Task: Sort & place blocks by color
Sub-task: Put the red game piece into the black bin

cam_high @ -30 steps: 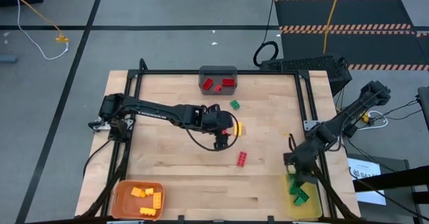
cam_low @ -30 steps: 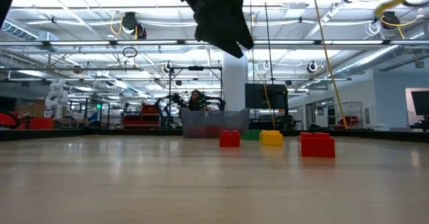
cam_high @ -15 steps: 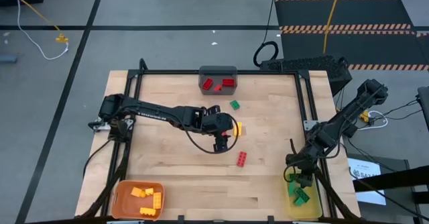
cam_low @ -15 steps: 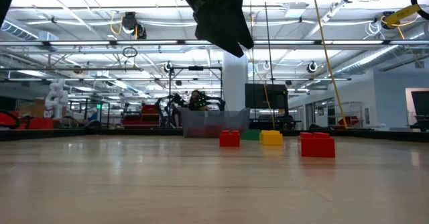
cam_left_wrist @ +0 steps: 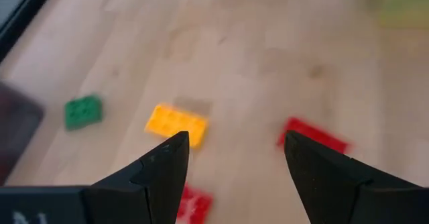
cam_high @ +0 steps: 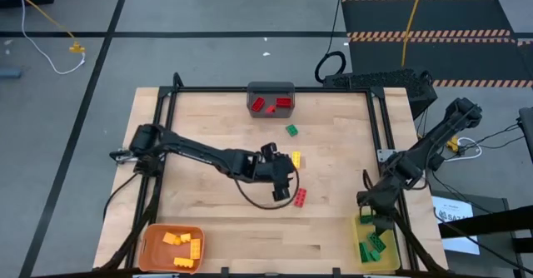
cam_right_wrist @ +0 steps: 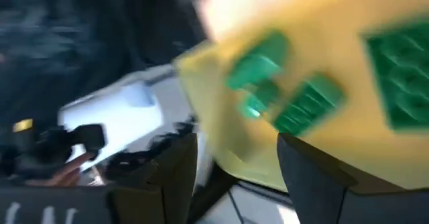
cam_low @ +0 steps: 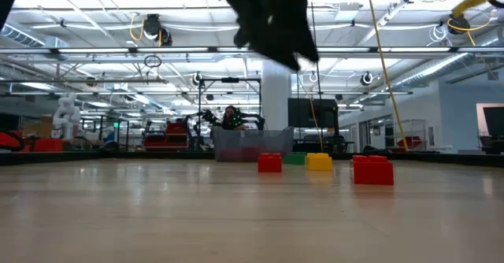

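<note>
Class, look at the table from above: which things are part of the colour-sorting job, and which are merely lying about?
Part of the job:
- loose yellow block, green block, red block
- gray bin, orange bin, yellow bin
- left gripper, open; right gripper, open

Lying about:
- white cable on the floor
- striped floor mat

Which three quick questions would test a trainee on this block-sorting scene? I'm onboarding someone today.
1. True or false: the left tool is gripping a block.
2. Which bin holds the green blocks? A orange bin, B yellow bin, C blue bin.
3. Fill in: the loose green block lies nearest the ___ bin.

Key: 1 false, it is open and empty. 2 B. 3 gray bin.
</note>
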Motion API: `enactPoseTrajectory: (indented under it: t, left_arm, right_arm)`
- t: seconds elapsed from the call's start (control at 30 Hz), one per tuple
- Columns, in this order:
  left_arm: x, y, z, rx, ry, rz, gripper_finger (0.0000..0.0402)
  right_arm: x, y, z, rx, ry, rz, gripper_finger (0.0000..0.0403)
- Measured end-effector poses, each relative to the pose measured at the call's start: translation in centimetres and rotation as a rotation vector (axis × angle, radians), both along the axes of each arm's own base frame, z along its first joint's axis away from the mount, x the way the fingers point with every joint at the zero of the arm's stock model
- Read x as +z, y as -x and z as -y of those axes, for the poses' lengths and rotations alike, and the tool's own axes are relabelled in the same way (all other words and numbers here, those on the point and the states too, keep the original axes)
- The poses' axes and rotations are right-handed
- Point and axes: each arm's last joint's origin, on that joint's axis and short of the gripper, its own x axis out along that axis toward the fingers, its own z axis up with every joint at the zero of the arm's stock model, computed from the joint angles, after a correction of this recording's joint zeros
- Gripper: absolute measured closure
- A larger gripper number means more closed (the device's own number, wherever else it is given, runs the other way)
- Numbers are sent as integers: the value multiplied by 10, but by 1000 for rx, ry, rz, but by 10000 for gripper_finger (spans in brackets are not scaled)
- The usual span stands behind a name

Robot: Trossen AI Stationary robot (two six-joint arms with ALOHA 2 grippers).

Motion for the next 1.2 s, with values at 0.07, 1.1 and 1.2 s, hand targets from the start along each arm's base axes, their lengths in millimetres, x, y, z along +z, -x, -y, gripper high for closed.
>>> enactPoseTrajectory:
  t: [0.07, 1.1, 1.2]
  left_arm:
    - [-13, -1, -5, 51, -19, -53, 158]
    - [-63, -1, -78, 464, 320, -259, 158]
    - [-70, -5, -77, 469, 333, -250, 158]
  right_arm:
    - [6, -4, 0, -16, -41, 86, 209]
    - [38, -46, 12, 40, 223, 1211, 211]
    - [38, -46, 12, 57, 237, 1220, 211]
